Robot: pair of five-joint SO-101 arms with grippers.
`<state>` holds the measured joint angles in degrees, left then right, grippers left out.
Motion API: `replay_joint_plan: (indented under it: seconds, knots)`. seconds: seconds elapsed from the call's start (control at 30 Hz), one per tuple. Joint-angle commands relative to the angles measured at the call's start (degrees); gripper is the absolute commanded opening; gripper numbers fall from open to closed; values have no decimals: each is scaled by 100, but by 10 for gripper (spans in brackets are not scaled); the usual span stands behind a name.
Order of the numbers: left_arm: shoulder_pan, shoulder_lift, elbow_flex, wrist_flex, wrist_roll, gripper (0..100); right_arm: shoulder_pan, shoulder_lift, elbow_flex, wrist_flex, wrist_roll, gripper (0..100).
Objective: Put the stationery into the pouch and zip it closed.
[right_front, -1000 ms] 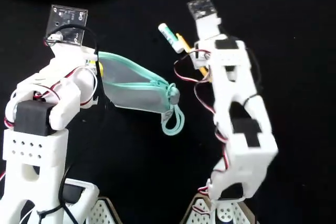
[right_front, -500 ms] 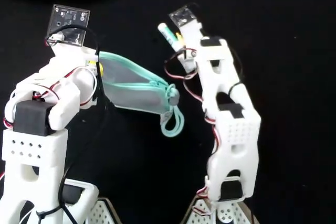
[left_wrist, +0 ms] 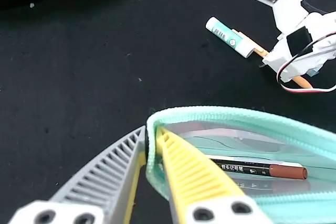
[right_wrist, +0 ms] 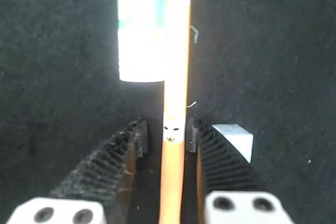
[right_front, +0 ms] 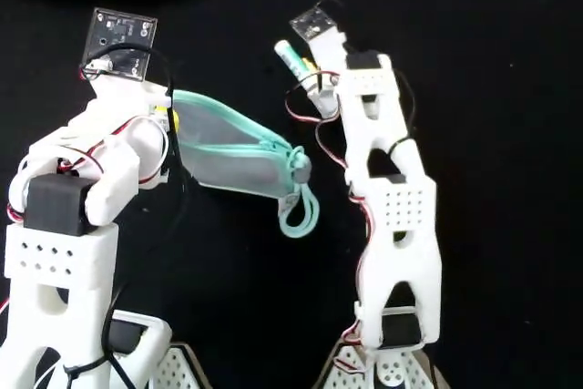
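Left gripper (left_wrist: 152, 136) was clamped on pouch rim, grey finger outside, yellow finger inside teal edge. Pouch (right_front: 232, 148) lay on black table (right_front: 510, 134), zipper open, loop strap at its right end. Inside pouch lay marker (left_wrist: 257, 170) with brown cap. Farther right on table, glue stick (right_front: 291, 58) and orange pencil (right_wrist: 176, 51) lay just beside each other. Right gripper (right_wrist: 167, 129) stood low over pencil, fingers narrowly apart, pencil between them, not gripped.
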<state>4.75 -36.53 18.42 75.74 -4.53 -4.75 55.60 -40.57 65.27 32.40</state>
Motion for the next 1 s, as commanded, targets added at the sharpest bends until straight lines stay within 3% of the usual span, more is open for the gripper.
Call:
replay_joint_plan:
  seconds: [0.0, 0.23, 0.5, 0.6, 0.97]
  knots:
    - [-66, 536, 180, 352, -53, 30, 149, 338, -752, 686, 413, 13]
    - [-66, 536, 180, 352, -62, 30, 580, 514, -2062, 1503, -53, 12]
    - [-66, 536, 180, 352, -70, 30, 782, 523, -4637, 3631, -343, 12]
    - [-66, 545, 154, 343, -70, 30, 1099, 488, -5490, 3622, -712, 12]
    - [-57, 571, 171, 316, -62, 30, 2295, -541, -4374, 3604, -545, 12]
